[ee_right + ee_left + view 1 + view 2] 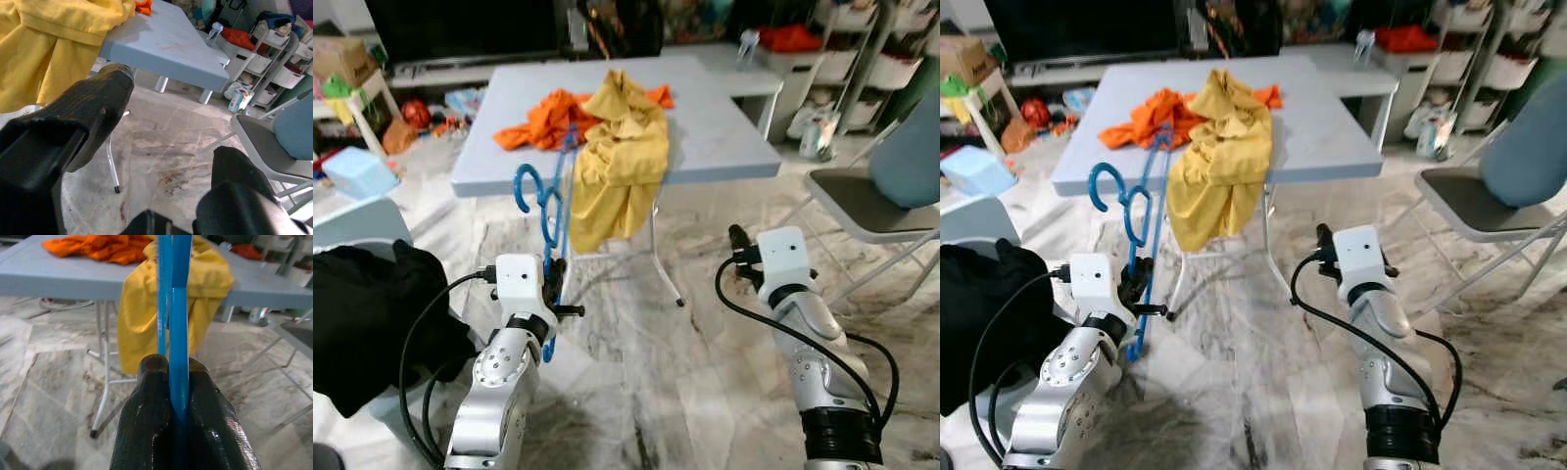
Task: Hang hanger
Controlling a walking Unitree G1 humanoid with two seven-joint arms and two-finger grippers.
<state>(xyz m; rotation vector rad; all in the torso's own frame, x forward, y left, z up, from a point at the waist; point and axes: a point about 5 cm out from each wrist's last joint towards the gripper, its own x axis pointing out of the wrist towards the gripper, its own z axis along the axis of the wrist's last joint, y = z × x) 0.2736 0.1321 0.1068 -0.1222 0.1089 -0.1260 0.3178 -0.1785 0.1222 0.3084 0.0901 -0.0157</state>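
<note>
We're gripping the blue hanger (pixel 544 211) in the left pincer (pixel 178 382), fingers clamped on its shoulder arm, hook up, near the bench (pixel 724 127) edge. Yellow shirt (pixel 622 162) is draping over that edge, behind the hanger. Right pincer (pixel 161 147) is hanging open, empty.

We see a bright blue hanger (pixel 545 211) between glossy black fingers (pixel 146 426). Yellow shirt (pixel 619 157) and orange cloth (pixel 546 119) lie on a pale grey-blue table (pixel 724 132). Floor (pixel 656 382) is grey-white marble with dark veins. Arms are silver with white wrist boxes and black cables. Black fabric (pixel 367 313) sits at left; chair (pixel 881 186) has a blue back, grey seat.
</note>
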